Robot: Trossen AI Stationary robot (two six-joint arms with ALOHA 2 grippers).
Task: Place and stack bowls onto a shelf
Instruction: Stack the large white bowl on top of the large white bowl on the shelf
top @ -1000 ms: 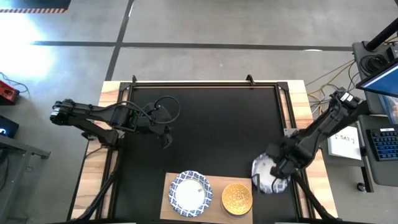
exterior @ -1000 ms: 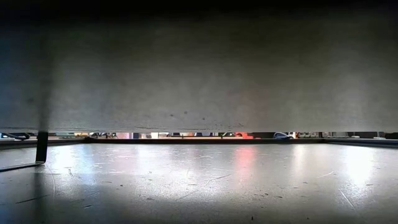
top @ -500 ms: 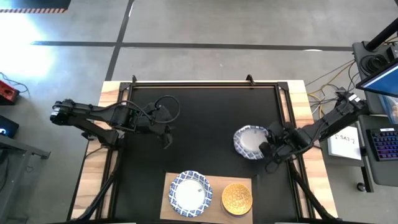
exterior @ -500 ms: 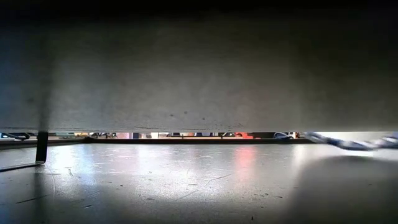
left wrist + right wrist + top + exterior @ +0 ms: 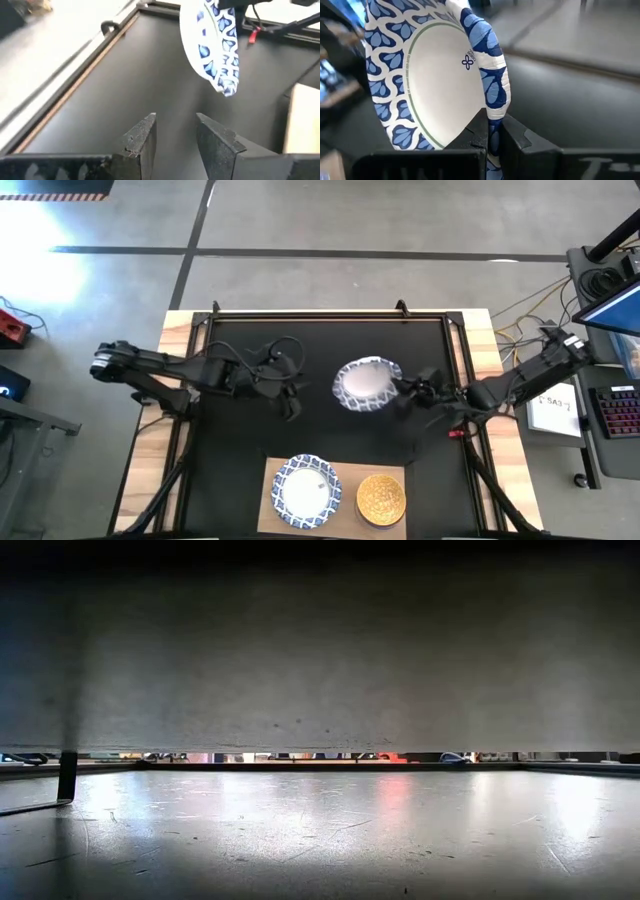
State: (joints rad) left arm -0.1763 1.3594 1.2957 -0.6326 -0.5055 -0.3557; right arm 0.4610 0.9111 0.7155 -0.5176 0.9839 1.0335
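A white bowl with a blue patterned rim (image 5: 367, 383) hangs over the middle of the black mat, shut in my right gripper (image 5: 405, 392), which reaches in from the right. The same bowl (image 5: 215, 45) shows ahead of my left gripper (image 5: 176, 120), which is open and stands left of it (image 5: 292, 398) with a gap between. On the light-wood shelf (image 5: 270, 480) at the near edge sit another white and blue bowl (image 5: 307, 490) and a yellow-gold bowl (image 5: 381, 498). The low view shows no task thing. My right gripper (image 5: 492, 125) pinches the bowl's patterned rim (image 5: 496, 107) between its two fingers, one finger (image 5: 477, 135) on the inner face and the other (image 5: 520, 140) on the outer. The fingers come about level from the table's right. The bowl is lifted clear of the mat and steeply tilted.
A black mat (image 5: 330, 350) covers the table inside a thin black frame (image 5: 330, 315), with wooden table edges left (image 5: 150, 470) and right (image 5: 490, 340). A keyboard and paper (image 5: 560, 410) lie beyond the right edge. A grey surface (image 5: 320, 650) fills most of the low view.
My right gripper has carried the bowl from beside the shelf's right end, up and toward the far left, to the middle of the mat; the bowl has turned in the hold. My left gripper has moved right toward the bowl.
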